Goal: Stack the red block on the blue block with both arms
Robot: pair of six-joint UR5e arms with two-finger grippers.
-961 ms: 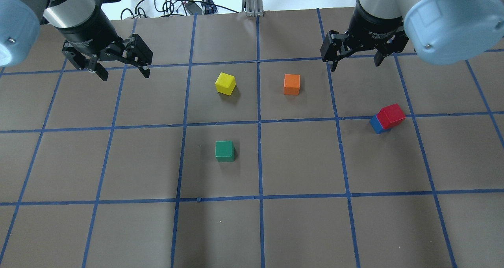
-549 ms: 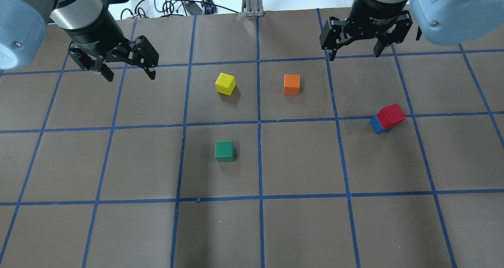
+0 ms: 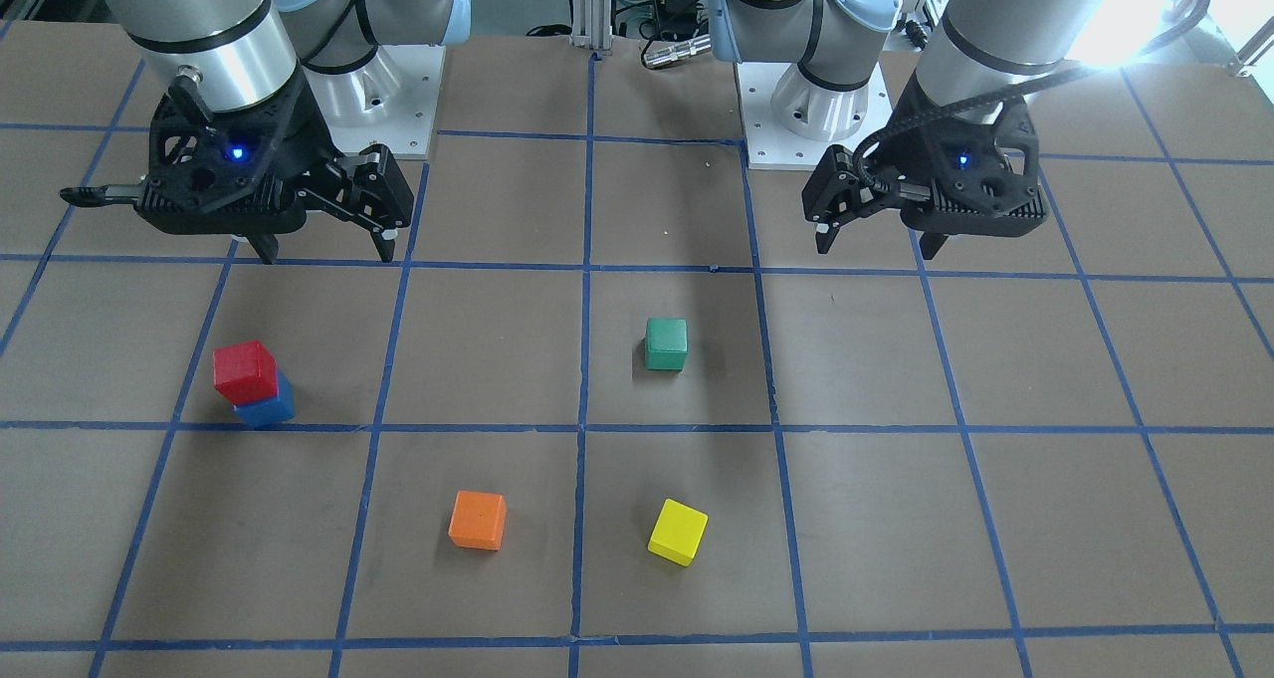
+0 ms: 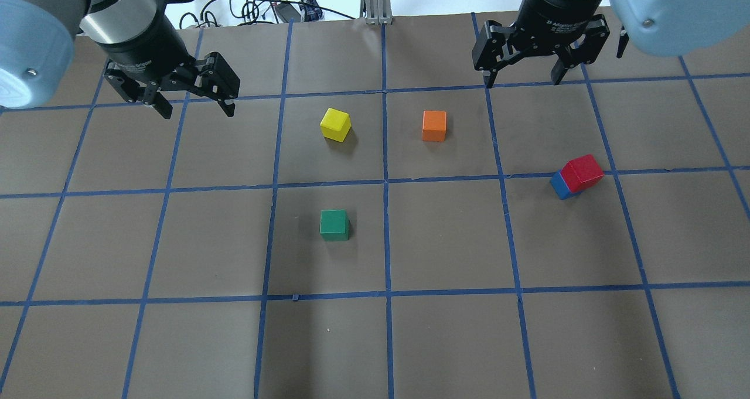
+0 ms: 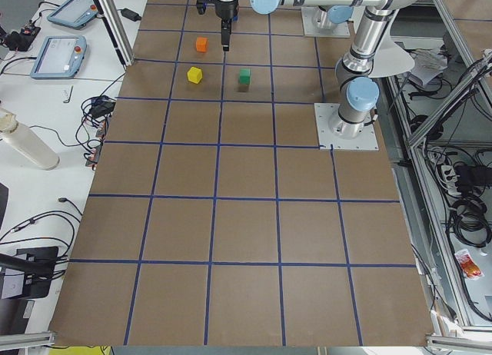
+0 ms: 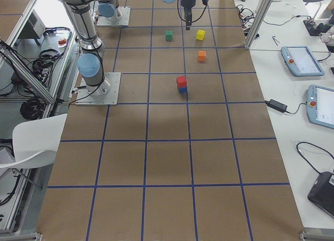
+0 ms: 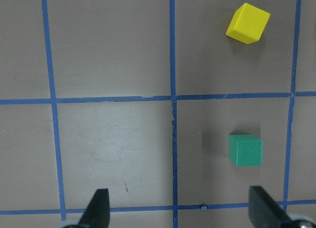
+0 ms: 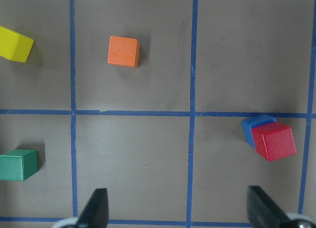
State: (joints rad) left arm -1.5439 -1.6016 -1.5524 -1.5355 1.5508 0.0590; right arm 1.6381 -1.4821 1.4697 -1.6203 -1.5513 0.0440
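Note:
The red block [image 4: 583, 171] sits on top of the blue block [image 4: 558, 186], a little offset and turned, on the right side of the table. The stack also shows in the front view, red block [image 3: 244, 370] on blue block [image 3: 267, 409], and in the right wrist view [image 8: 274, 141]. My right gripper [image 4: 521, 81] is open and empty, raised, apart from the stack. My left gripper [image 4: 198, 109] is open and empty, raised over the table's left side. Both also show open in the front view, the right gripper [image 3: 328, 253] and the left gripper [image 3: 876, 245].
A yellow cube [image 4: 336, 124], an orange cube [image 4: 434, 126] and a green cube [image 4: 334, 225] stand apart near the middle of the brown table with its blue tape grid. Cables lie beyond the far edge.
The right gripper has shifted a little toward the top of the overhead view, the left one slightly right. Both stayed open. The blocks have not moved.

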